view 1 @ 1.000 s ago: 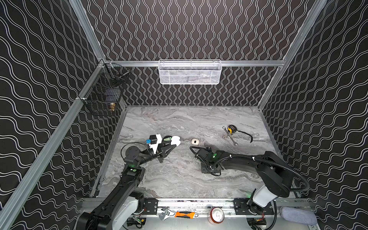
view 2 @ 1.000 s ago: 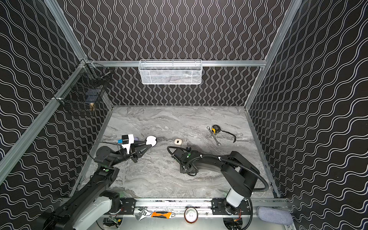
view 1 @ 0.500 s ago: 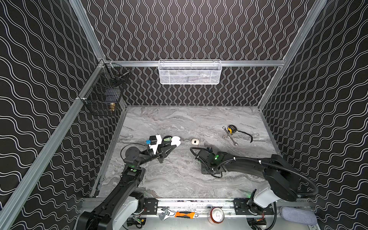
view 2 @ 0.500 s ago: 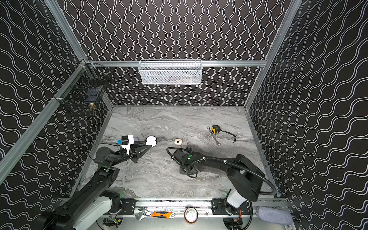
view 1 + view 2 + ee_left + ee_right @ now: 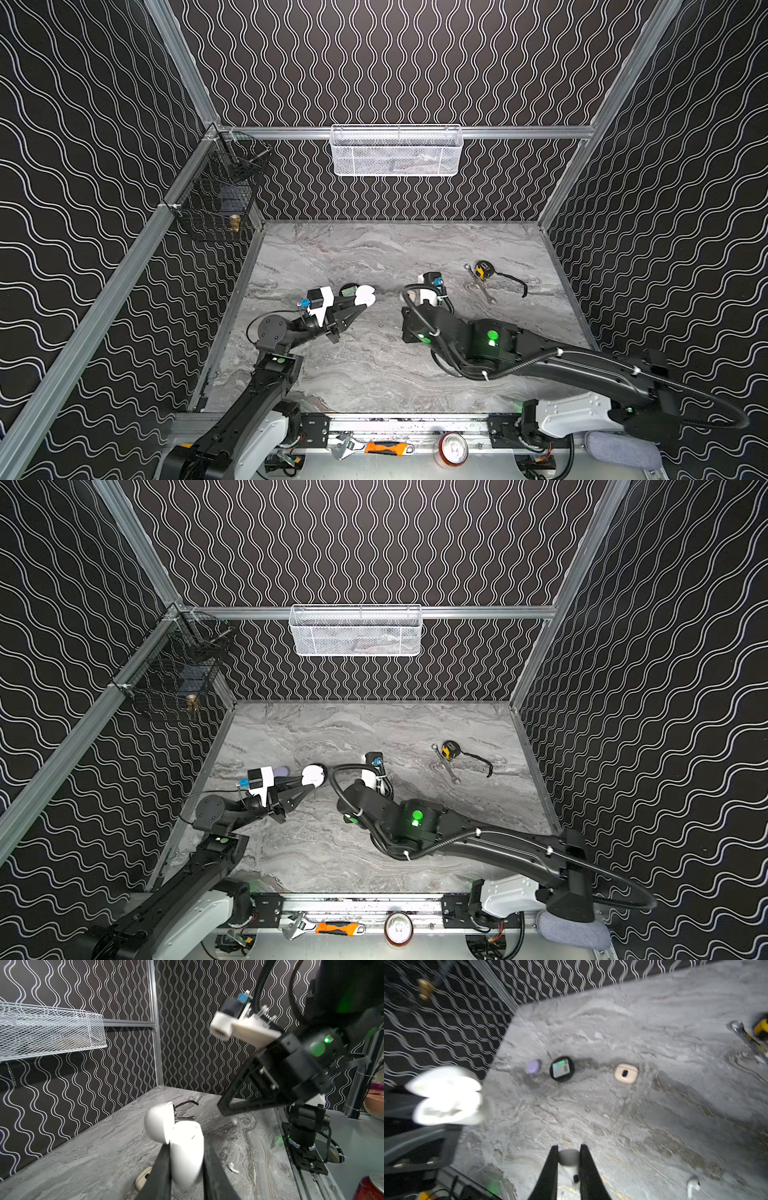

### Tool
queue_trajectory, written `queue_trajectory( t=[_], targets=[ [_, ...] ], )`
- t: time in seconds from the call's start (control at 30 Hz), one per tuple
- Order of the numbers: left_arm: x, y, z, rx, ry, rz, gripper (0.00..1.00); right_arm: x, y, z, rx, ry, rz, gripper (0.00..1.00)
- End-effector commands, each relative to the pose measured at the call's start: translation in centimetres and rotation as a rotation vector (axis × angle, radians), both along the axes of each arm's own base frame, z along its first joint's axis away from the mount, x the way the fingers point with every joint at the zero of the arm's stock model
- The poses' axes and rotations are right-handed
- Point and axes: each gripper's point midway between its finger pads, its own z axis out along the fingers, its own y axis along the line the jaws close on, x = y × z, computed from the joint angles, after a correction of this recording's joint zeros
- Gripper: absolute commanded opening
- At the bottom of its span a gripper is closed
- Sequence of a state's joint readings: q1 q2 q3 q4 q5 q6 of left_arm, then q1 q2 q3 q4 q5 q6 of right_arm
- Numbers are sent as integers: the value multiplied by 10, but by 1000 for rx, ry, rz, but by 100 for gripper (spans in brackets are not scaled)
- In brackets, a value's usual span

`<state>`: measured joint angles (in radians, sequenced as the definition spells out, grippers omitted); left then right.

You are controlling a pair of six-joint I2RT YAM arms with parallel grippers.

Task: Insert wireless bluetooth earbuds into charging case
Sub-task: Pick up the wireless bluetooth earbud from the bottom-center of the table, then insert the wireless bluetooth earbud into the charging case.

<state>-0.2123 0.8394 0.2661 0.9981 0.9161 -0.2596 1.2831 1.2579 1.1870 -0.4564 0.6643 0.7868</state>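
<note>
- Black wave-patterned walls (image 5: 415, 62) enclose a grey marbled desk (image 5: 374, 374).
- Above the desk, a glossy white plastic charging case (image 5: 188, 1132), rounded and with its lid hinged open, is clamped in the left tool (image 5: 185, 1153). This grip and pose are unchanged from a second ago.
- A second ago the right arm lay low on the desk beside the case, with its tool closing. It has since been raised.
- The right tool (image 5: 569, 1148) is now pinched shut on a small glossy white stemmed earbud (image 5: 569, 1159). The bud's head is seen between the fingers.
- The pickup is therefore judged done. The held earbud is apart from the case and not yet over its sockets, so carrying and seating remain.
- A second white stemmed earbud (image 5: 233, 1167) is left on the desk near the case, on the right arm's side.
- A rounded cream plastic case (image 5: 626, 1073) lies closed on the desk beyond the white case and is untouched.
- A tilted or slipping bud is judged the main risk, as only a narrow part of it is held.
</note>
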Motion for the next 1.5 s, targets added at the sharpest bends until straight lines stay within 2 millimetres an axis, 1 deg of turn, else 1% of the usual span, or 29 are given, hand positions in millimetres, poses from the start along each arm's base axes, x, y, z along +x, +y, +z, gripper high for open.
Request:
queue_trajectory(
  t=[0.0,0.1,0.27,0.37,0.43,0.57,0.73,0.93,1.07,1.27,1.47],
  targets=[
    [-5,4,16,-43,-78,11,0,0,4,62,166,-207,10,13],
    [-10,5,20,-69,-110,11,0,-13,10,93,237,-293,67,13],
    [-14,8,24,-95,-141,15,0,-32,34,126,282,-386,166,13],
    [-16,9,26,-112,-163,22,0,-37,49,135,297,-415,206,15],
    [-19,10,28,-118,-174,18,0,-38,59,137,298,-427,226,15],
    [-22,11,29,-123,-182,16,0,-37,75,136,269,-427,243,16],
    [-25,11,32,-125,-189,17,0,-34,84,131,249,-433,243,17],
    [-27,12,34,-130,-183,11,0,-23,98,117,198,-399,250,17],
    [-26,11,35,-133,-174,9,0,-20,101,110,192,-385,253,17],
    [-24,12,36,-130,-164,23,0,-19,111,94,170,-359,278,17],
    [-20,13,34,-127,-146,33,0,-18,113,84,157,-345,277,17]
  ],
)
